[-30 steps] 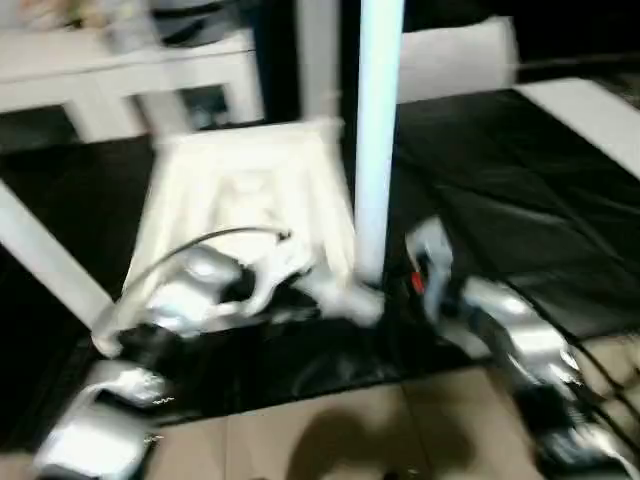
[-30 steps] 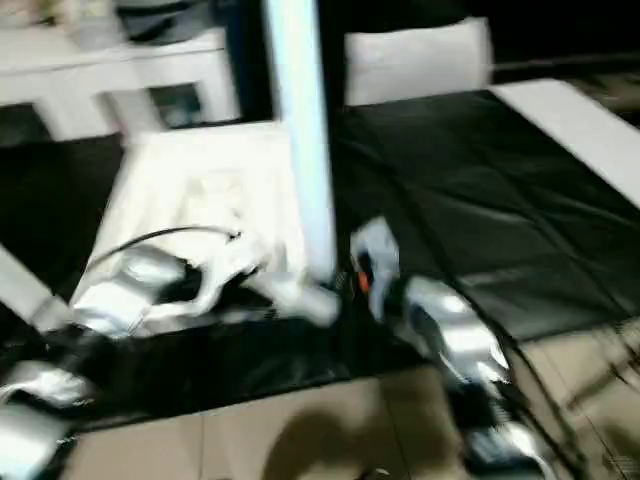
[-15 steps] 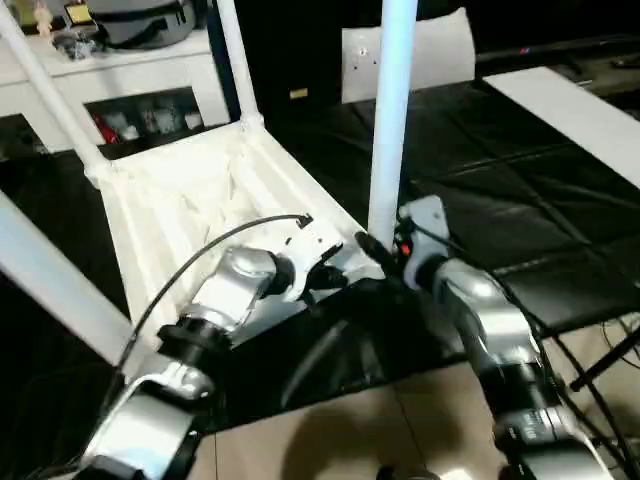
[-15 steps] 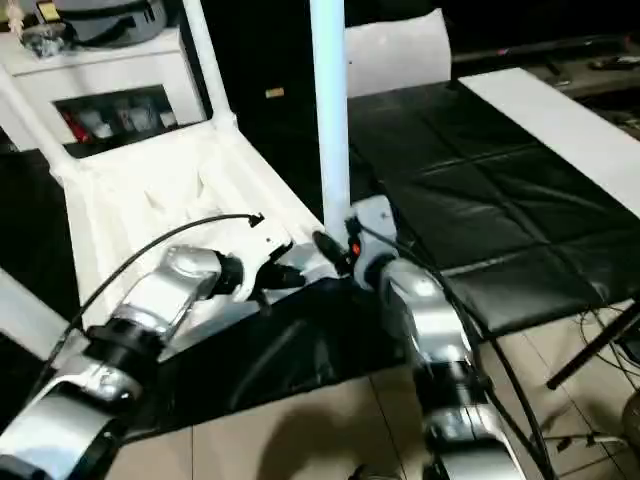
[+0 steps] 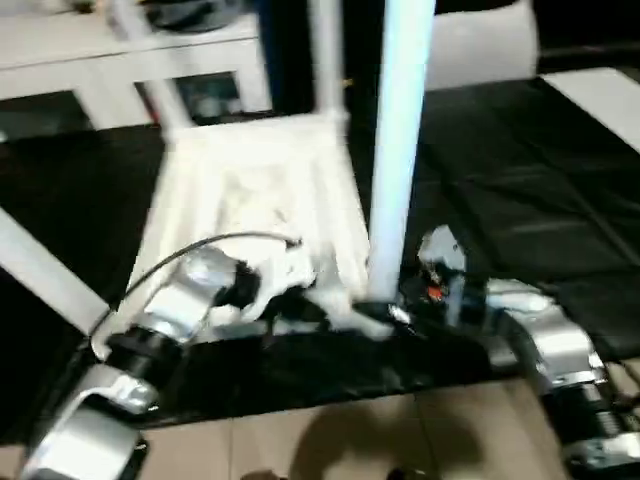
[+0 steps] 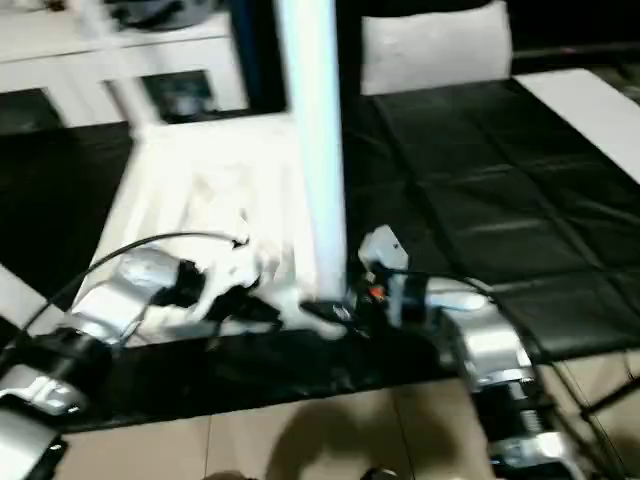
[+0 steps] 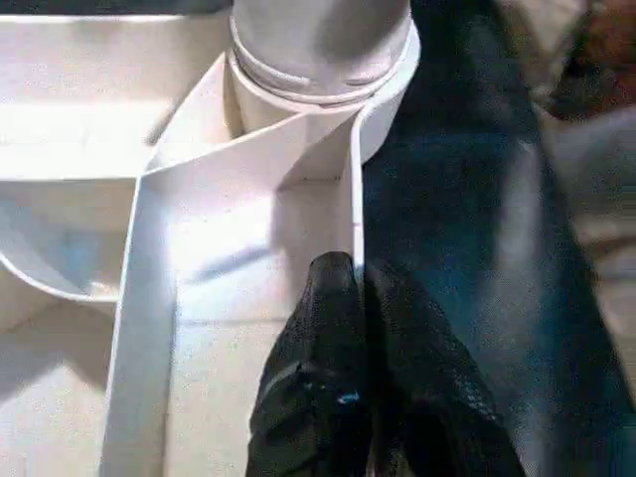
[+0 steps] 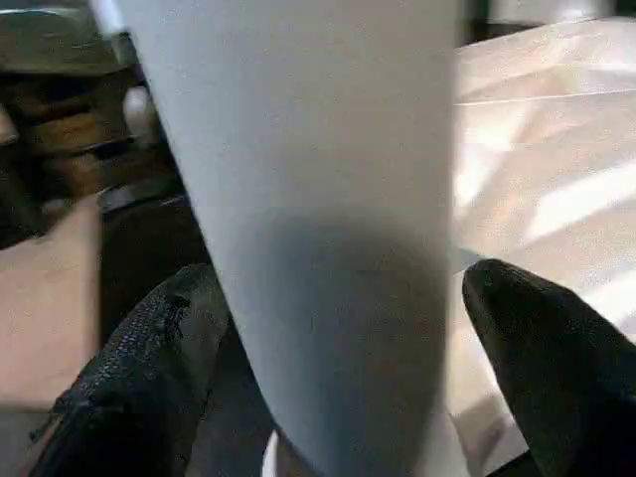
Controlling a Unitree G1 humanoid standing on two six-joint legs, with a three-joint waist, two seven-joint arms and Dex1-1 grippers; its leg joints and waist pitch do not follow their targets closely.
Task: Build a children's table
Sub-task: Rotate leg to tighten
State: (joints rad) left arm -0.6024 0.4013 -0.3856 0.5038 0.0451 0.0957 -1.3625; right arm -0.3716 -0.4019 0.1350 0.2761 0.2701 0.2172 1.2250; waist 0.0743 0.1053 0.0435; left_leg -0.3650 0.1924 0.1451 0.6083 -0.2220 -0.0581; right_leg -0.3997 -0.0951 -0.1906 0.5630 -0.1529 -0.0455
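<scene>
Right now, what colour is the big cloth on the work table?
Black. The work table's cover shows best in the right eye view.

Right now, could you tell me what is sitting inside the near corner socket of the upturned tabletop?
A white leg stands upright in the corner socket of the tabletop. Its lower end is hidden by the socket wall, so how deep it sits cannot be seen.

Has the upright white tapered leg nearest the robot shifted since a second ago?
No. The white tapered leg still stands upright in the same near corner socket of the white ribbed plastic tabletop, by the black-covered work table's front edge.
</scene>
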